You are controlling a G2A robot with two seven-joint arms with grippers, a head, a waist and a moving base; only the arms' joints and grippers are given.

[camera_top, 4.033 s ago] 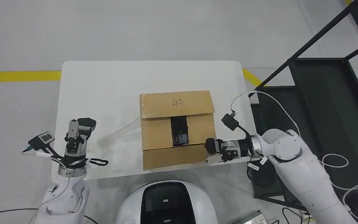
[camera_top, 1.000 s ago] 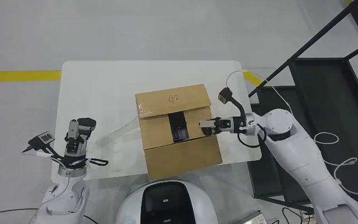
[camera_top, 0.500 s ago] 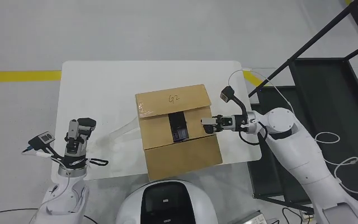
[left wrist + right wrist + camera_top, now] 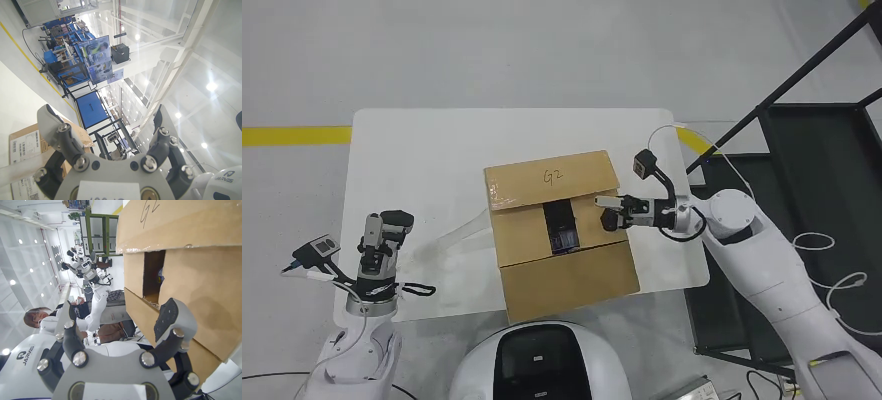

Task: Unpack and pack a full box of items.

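At the white table's (image 4: 422, 160) middle sits a brown cardboard box (image 4: 542, 180), right pincer (image 4: 604, 212) apart over its top, left pincer (image 4: 384, 226) apart near the left edge.

Pale grey floor (image 4: 542, 50) with yellow line (image 4: 292, 135), dark metal rack (image 4: 832, 170) beside white table (image 4: 422, 170)

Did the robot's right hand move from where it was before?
Yes. The right gripper went away from the table's near edge, farther in, and now sits over the box's right side.
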